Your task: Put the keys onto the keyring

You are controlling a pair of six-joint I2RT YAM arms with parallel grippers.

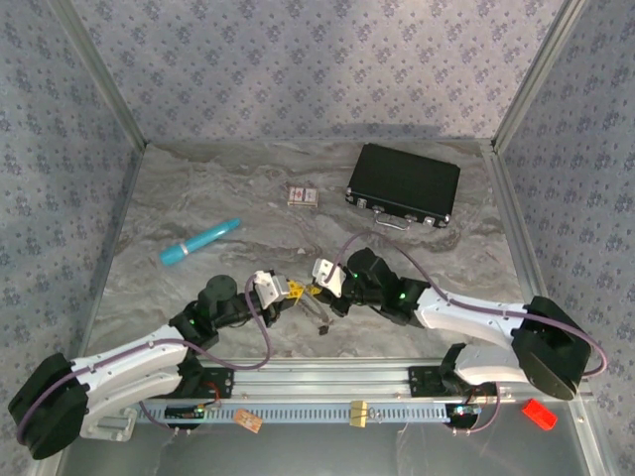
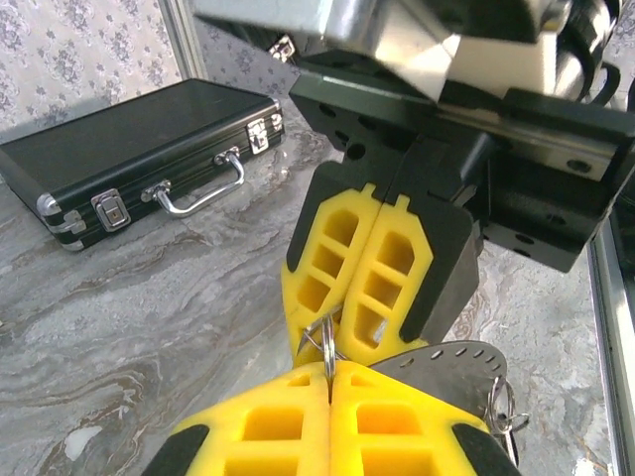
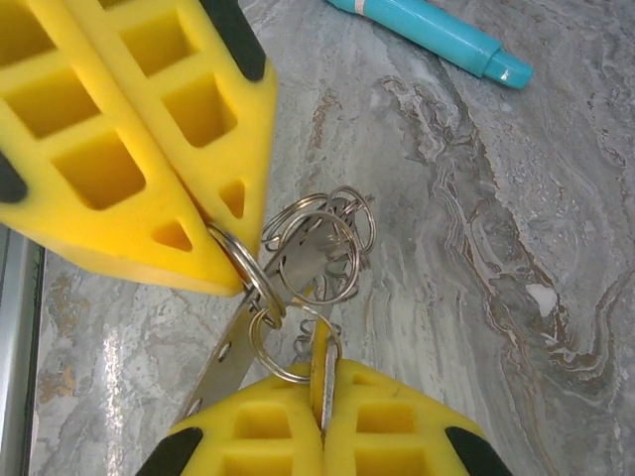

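Observation:
My left gripper (image 2: 328, 379) is shut on the edge of the keyring (image 2: 327, 345), a thin silver loop seen edge-on. In the right wrist view that keyring (image 3: 245, 266) sits pinched at the tip of the left fingers (image 3: 149, 149). My right gripper (image 3: 322, 385) is shut on a flat key with a yellow head (image 3: 319, 359), and a small ring (image 3: 270, 342) links it to the loop. More rings (image 3: 322, 233) and a perforated silver strip (image 3: 223, 352) hang in the bunch. From above, both grippers (image 1: 288, 291) (image 1: 323, 288) meet tip to tip.
A black case (image 1: 403, 184) lies at the back right, its handle (image 2: 198, 193) facing me. A teal pen-like stick (image 1: 199, 241) lies at the left, and a small red-and-white box (image 1: 304, 194) sits near the back centre. Metal rails run along the table's sides.

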